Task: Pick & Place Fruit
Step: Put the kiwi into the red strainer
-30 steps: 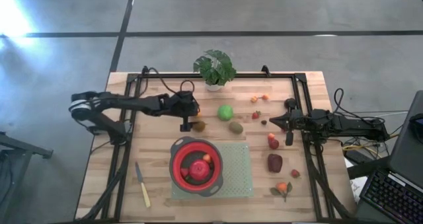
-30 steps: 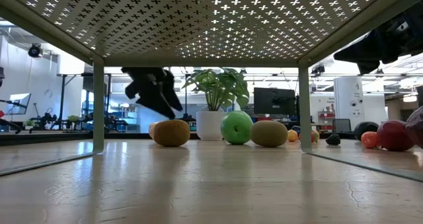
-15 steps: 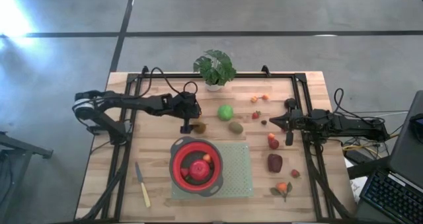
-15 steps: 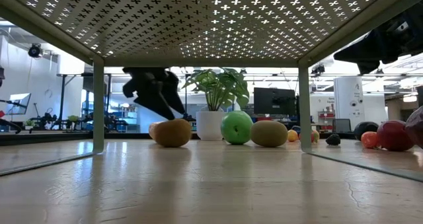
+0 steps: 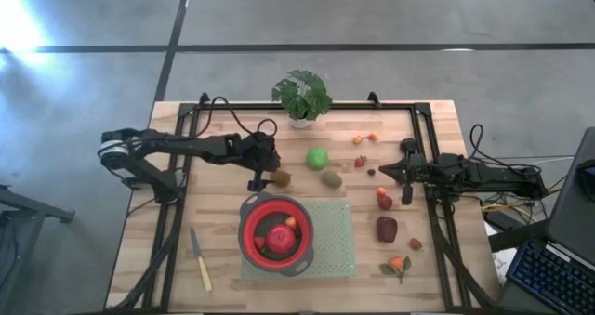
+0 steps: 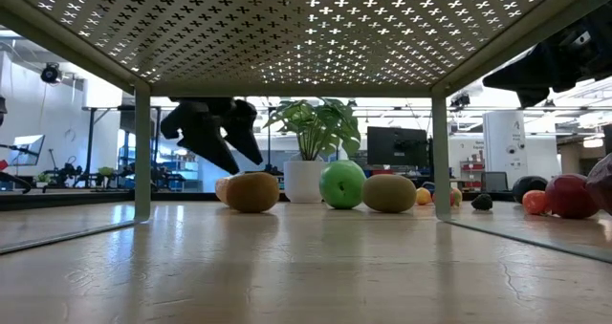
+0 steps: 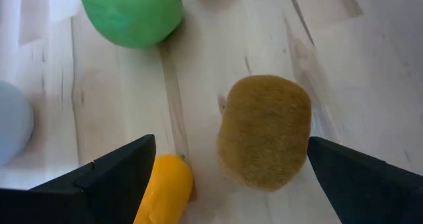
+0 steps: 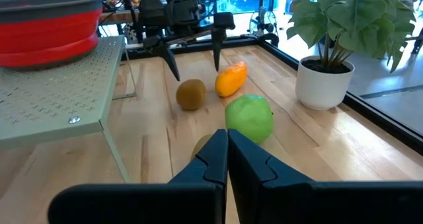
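A brown kiwi [image 7: 264, 131] lies on the wooden table beside an orange elongated piece [image 7: 165, 184], with the green ball [image 7: 132, 12] farther on. My left gripper [image 5: 264, 176] hovers open above them. Its fingers [image 8: 172, 62] stand spread over the kiwi [image 8: 190, 93] and the orange piece [image 8: 230, 78] without touching either. A red apple [image 5: 277, 238] sits in the red bowl [image 5: 249, 224]. My right gripper [image 5: 406, 177] waits shut at the table's right side.
The bowl stands on a green perforated platform [image 5: 333, 241]. A second kiwi [image 5: 332, 179] lies right of the green ball [image 5: 318, 157]. A potted plant [image 5: 301, 97] is at the far edge. A knife [image 5: 201, 259] lies near left. More fruit, including a dark-red lump [image 5: 387, 229], lies right.
My left gripper has rolled a little about its wrist above the kiwi and stayed open. In the low view both of its fingers now show spread apart, where earlier they overlapped. The fruit has not moved.
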`<control>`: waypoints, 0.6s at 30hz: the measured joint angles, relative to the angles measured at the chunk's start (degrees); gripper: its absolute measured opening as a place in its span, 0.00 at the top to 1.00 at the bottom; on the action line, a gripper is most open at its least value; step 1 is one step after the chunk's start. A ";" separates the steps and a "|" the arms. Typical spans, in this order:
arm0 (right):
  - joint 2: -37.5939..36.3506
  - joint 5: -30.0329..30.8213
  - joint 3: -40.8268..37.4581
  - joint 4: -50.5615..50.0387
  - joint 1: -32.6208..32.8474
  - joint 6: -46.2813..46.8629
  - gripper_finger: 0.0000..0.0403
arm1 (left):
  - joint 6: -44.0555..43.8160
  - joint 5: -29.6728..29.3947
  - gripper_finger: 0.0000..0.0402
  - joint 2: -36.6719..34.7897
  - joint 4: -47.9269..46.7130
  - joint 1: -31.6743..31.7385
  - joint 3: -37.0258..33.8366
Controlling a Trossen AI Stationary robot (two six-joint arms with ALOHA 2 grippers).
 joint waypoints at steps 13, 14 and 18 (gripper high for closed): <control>0.00 0.00 0.00 0.00 0.02 0.00 0.98 | 4.72 2.97 0.01 0.00 5.07 0.02 -3.72; 0.00 0.00 0.00 0.00 0.01 -0.01 0.98 | 4.60 2.97 0.01 0.17 5.14 0.02 -3.72; 0.00 0.02 0.00 0.00 0.02 0.00 0.98 | 4.22 3.00 0.01 3.05 5.61 0.00 -3.53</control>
